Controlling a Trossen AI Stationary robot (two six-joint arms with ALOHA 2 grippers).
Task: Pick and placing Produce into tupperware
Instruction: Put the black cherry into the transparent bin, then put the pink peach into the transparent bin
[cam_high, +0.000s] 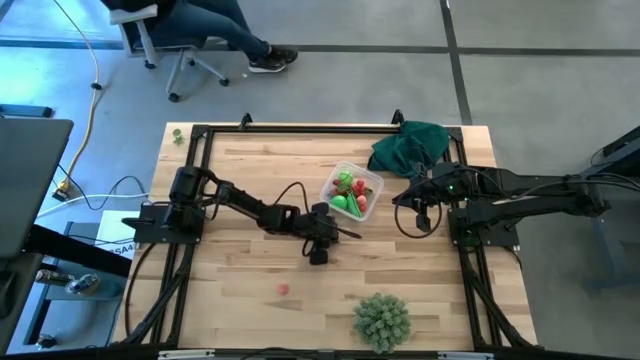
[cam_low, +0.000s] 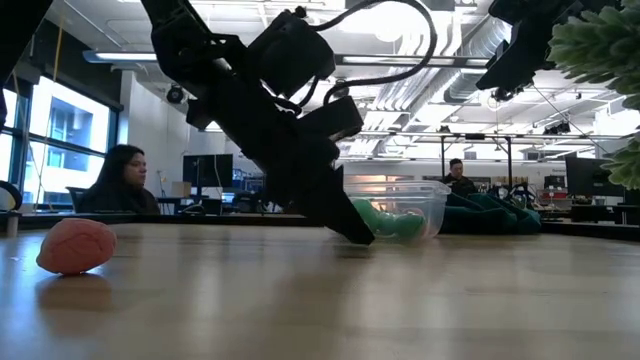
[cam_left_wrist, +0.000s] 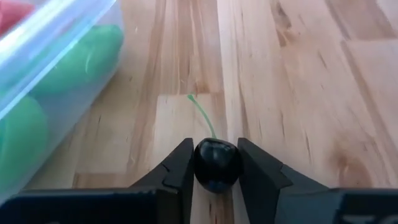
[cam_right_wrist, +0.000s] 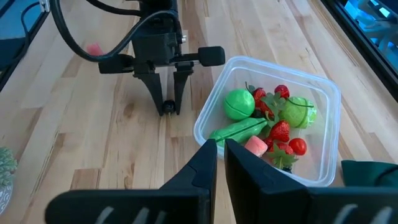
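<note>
Beside tupperware (cam_left_wrist: 43, 68), left gripper (cam_left_wrist: 216, 167) pinching dark cherry (cam_left_wrist: 217, 163) lightly at fingertips; round and slick, likely to squirt free on lifting.

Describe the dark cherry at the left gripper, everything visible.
The dark cherry is a small, glossy, near-black round piece with a thin green stem lying forward along the wooden table. It sits between the fingers of the left gripper, which touch it on both sides, beside the tupperware but outside it. Whether it has left the wood cannot be told.
</note>
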